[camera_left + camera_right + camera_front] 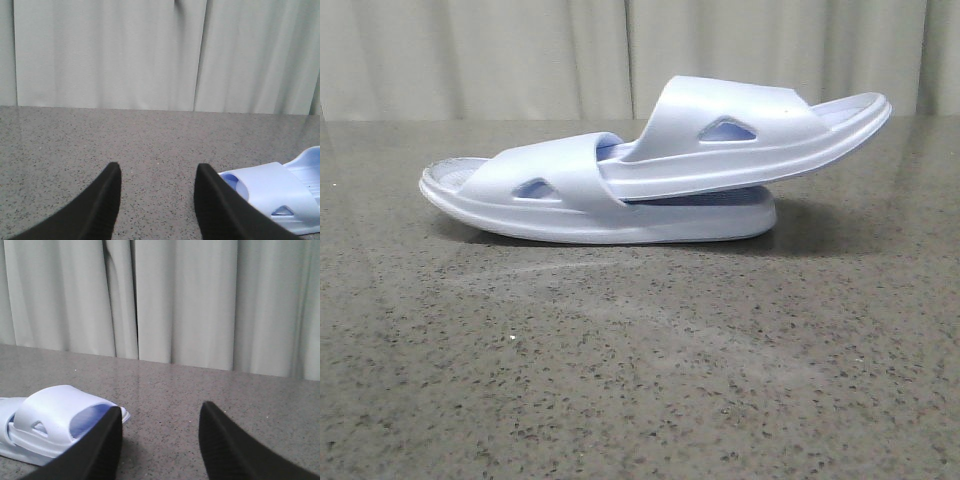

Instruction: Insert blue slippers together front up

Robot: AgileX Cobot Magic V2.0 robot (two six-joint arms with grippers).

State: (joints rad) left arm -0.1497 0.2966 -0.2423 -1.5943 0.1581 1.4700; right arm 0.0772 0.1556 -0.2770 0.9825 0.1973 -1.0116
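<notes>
Speckled grey stone forms the tabletop [640,380], and pale curtains [520,55] are hung behind it. In the front view the blue slippers [650,175] are seen side-on near the middle of the tabletop, nested one into the other. The lower slipper [550,190] is laid flat on its sole, its open end turned to the left. The upper slipper [750,130] is pushed under the lower one's strap from the right, so that its left end is hidden there while its right end is tilted upward and overhangs the lower sole (a triangular side hole is shown in each strap).

Neither arm is seen in the front view. In the left wrist view the left pincer [157,200] is held spread apart over bare tabletop, nothing being gripped; one end of the slippers [275,197] is seen just beside one black finger [220,210]. In the right wrist view the right pincer [160,440] is likewise spread and empty, with the other end of the slippers [47,420] seen partly behind a finger [95,450]; whether they touch cannot be told.
</notes>
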